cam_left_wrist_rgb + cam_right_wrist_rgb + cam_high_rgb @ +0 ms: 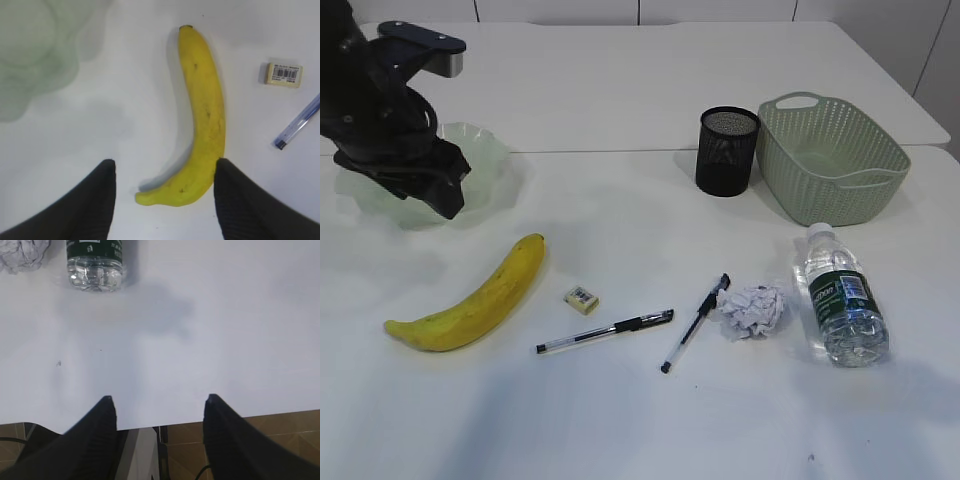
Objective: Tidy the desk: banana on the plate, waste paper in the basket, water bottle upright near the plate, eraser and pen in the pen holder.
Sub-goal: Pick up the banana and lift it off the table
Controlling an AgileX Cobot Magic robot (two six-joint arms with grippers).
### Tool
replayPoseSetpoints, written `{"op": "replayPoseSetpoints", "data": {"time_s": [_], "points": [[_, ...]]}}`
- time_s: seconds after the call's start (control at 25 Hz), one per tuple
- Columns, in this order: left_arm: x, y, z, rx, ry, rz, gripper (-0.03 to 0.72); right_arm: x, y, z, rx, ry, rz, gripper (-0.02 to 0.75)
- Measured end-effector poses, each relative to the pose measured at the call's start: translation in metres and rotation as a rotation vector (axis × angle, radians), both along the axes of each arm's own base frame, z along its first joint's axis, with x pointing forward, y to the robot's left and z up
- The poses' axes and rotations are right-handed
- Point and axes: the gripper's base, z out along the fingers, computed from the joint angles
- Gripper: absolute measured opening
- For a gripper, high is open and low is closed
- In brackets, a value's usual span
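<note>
So nothing's really getting tidied yet, as far as I can tell. The banana (480, 297) is lying on the desk (620, 420) near left, not on the plate (485, 150), which is sitting empty at the far left. The paper ball (754, 310) is sitting near right, just beside the bottle (840, 297), and the basket (830, 155) far right is looking empty. The bottle is lying on its side, well apart from the plate. The eraser (581, 299) and two pens (605, 332) (695, 322) are lying loose in the middle, and the holder (726, 150) is standing just left of the basket with nothing sticking out of it.

The left gripper (165, 167) is hanging open over the banana's near end, well above it, gripping nothing. The right gripper (157, 407) is also sitting open and empty at the desk's near edge, with the bottle's base and the paper ball far ahead of it.

Labels: the eraser is showing a barcode sticker, and the bottle is wearing a dark green label with white print and a barcode, but I'm not managing to read any brand. My guess is the banana's going first.
</note>
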Motion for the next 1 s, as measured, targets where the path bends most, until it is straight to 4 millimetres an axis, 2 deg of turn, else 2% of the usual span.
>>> {"op": "replayPoseSetpoints", "data": {"time_s": [0.12, 0.24, 0.32, 0.44, 0.64, 1.0], "points": [[0.008, 0.012, -0.009, -0.116, 0.065, 0.041, 0.436, 0.0, 0.0, 0.0, 0.0, 0.0, 0.0, 0.421], [0.012, 0.012, -0.012, -0.274, 0.115, 0.015, 0.437, 0.0, 0.0, 0.0, 0.0, 0.0, 0.0, 0.421], [0.013, 0.009, -0.019, -0.317, 0.148, -0.022, 0.437, 0.0, 0.0, 0.0, 0.0, 0.0, 0.0, 0.421], [0.017, 0.007, -0.034, -0.319, 0.199, -0.05, 0.441, 0.0, 0.0, 0.0, 0.0, 0.0, 0.0, 0.421], [0.022, 0.006, -0.056, -0.285, 0.25, -0.081, 0.495, 0.0, 0.0, 0.0, 0.0, 0.0, 0.0, 0.421], [0.025, 0.007, -0.074, -0.252, 0.29, -0.087, 0.51, 0.0, 0.0, 0.0, 0.0, 0.002, 0.0, 0.421]]}}
